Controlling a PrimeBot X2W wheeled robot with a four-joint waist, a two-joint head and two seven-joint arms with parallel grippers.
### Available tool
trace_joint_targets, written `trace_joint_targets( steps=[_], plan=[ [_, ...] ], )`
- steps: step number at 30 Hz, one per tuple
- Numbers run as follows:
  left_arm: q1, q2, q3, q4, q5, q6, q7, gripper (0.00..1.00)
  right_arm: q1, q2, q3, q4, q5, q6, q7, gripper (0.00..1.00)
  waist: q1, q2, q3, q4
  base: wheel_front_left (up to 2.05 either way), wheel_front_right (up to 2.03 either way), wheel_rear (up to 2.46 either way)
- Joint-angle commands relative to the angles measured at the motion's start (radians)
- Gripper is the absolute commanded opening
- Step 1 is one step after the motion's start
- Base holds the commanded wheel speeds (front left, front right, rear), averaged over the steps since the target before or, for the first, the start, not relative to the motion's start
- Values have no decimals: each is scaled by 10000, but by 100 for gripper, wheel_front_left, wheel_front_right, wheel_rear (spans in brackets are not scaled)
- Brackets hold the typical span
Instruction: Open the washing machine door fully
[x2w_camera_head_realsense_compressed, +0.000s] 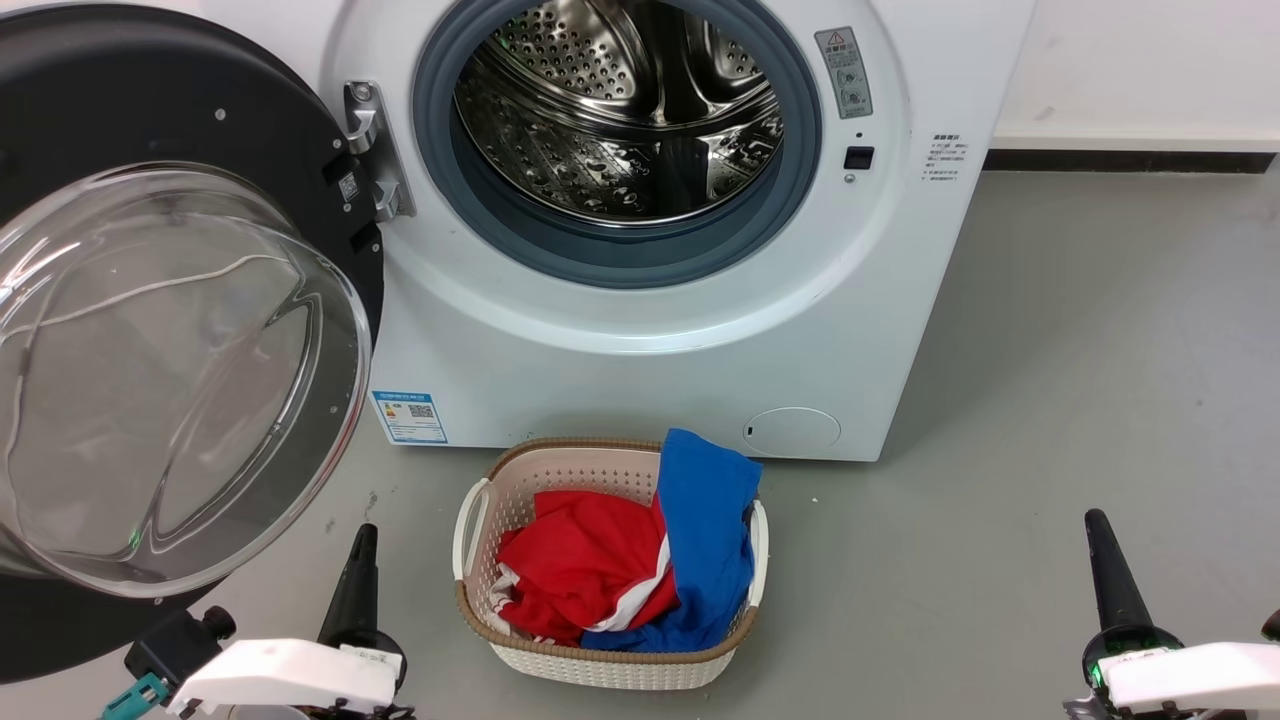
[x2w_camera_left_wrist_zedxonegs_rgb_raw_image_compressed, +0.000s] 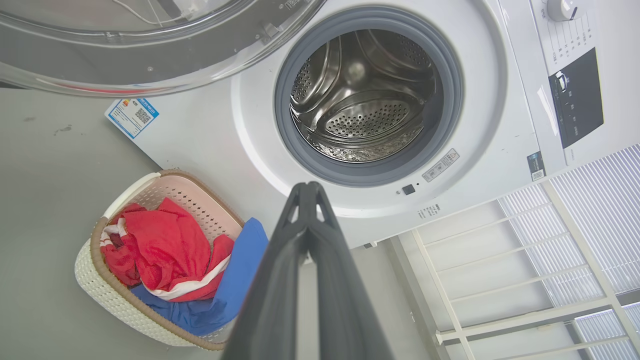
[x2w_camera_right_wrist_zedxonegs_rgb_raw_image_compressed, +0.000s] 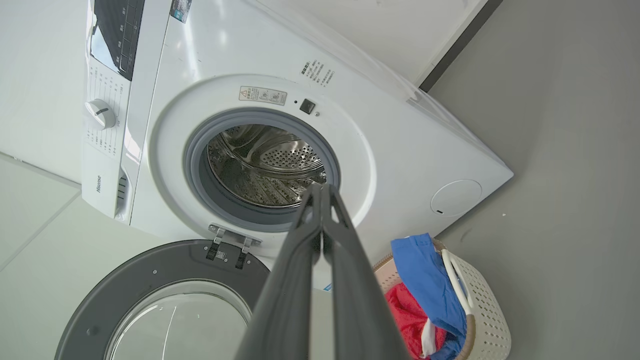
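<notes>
Washing machine door (x2w_camera_head_realsense_compressed: 170, 350): large, round, black-framed, with a bulging clear glass bowl at centre. It stood swung wide on its hinge (x2w_camera_head_realsense_compressed: 375, 150) at the robot's left of the white machine (x2w_camera_head_realsense_compressed: 650, 370), bowl side facing the head camera, well apart from the drum opening (x2w_camera_head_realsense_compressed: 620, 110).

Drum opening: grey rubber ring around a perforated steel drum, fully exposed.

Left gripper (x2w_camera_head_realsense_compressed: 364, 532): low at the left of the head view, just below the door's lower rim and beside the basket. In the left wrist view its two dark fingers (x2w_camera_left_wrist_zedxonegs_rgb_raw_image_compressed: 280, 280) were pressed together at the tips with nothing between them.

Right gripper (x2w_camera_head_realsense_compressed: 1095, 520): low at the right, over bare grey floor (x2w_camera_head_realsense_compressed: 1080, 350), well apart from machine and door. Its fingers met at the tips in the right wrist view, holding nothing.

Laundry basket (x2w_camera_head_realsense_compressed: 600, 665): pale woven plastic with a brown rim, on the floor before the machine. It held a red garment (x2w_camera_head_realsense_compressed: 590, 570) and a blue garment (x2w_camera_head_realsense_compressed: 705, 520), the blue one draped over the rear rim.

Blue-edged label (x2w_camera_head_realsense_compressed: 408, 416): on the machine's lower left front.
</notes>
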Motion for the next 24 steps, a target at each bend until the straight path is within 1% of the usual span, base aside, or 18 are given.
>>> trace_joint_targets(
  steps=[1,24],
  plan=[
    [-263,53,67,-44,-331,-44,70,0,-259,-78,8,2,317,1,77,0,0,0,4,-15,0,0,0],
    [-619,34,356,205,-2763,-197,681,0,-832,-68,-7,445,2534,1,669,0,0,0,49,-221,0,0,0]
  ],
)
